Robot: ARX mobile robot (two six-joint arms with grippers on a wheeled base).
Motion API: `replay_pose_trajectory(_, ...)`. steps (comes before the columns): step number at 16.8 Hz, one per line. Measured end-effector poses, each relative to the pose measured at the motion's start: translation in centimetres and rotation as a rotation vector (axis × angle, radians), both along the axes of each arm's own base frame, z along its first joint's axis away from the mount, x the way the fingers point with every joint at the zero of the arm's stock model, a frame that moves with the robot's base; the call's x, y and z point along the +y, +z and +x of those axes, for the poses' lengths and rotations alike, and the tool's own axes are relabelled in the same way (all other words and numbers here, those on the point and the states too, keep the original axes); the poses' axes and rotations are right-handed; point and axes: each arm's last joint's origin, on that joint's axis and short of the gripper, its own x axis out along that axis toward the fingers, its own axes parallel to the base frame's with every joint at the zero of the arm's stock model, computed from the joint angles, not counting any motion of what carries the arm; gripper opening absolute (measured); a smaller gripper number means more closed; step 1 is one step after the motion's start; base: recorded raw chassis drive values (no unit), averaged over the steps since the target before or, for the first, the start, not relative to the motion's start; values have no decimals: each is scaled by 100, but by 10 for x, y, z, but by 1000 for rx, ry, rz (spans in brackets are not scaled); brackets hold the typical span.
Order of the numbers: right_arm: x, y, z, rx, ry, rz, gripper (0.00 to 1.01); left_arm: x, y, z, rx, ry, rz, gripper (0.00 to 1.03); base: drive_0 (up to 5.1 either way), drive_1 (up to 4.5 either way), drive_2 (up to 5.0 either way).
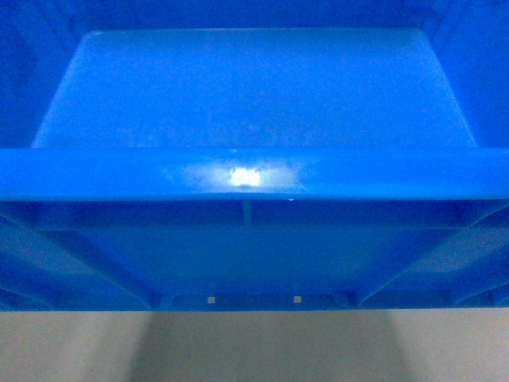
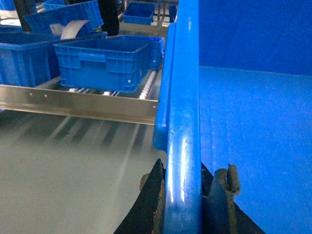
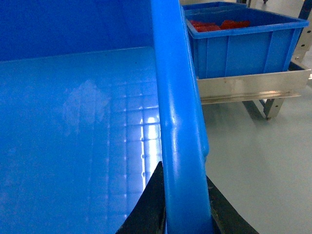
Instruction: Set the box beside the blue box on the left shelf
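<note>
Grey floor [image 1: 254, 350] lies under the box [image 1: 254, 103], carried clear of the shelf [image 2: 146, 87]. Left gripper [image 2: 187, 195] and right gripper [image 3: 183, 204] each clamp narrowly over its rim, one finger inside, one outside.

The box [image 1: 254, 171] fills the head view, cut off at left, right & top edges, hiding both arms and the left shelf there. Left claw [image 2: 183, 204] and right claw [image 3: 183, 207] are cropped by the bottom edges, tips straddling the box rim. In the right wrist view, the red contents [image 3: 217, 24] of the far crate [image 3: 243, 46] are too small to identify.
</note>
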Motion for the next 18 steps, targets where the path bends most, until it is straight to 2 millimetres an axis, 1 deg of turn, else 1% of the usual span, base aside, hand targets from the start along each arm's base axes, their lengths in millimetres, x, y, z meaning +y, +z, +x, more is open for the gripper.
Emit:
replay_pose_trajectory(14, 0, 0, 0, -2, 1, 2, 10, 0, 0, 0, -2, -1, -1, 10, 0, 0, 0)
replay_pose_trajectory(18, 0, 0, -1, 0, 1, 1, 10, 0, 0, 0, -1, -1, -1, 10, 13, 416, -390)
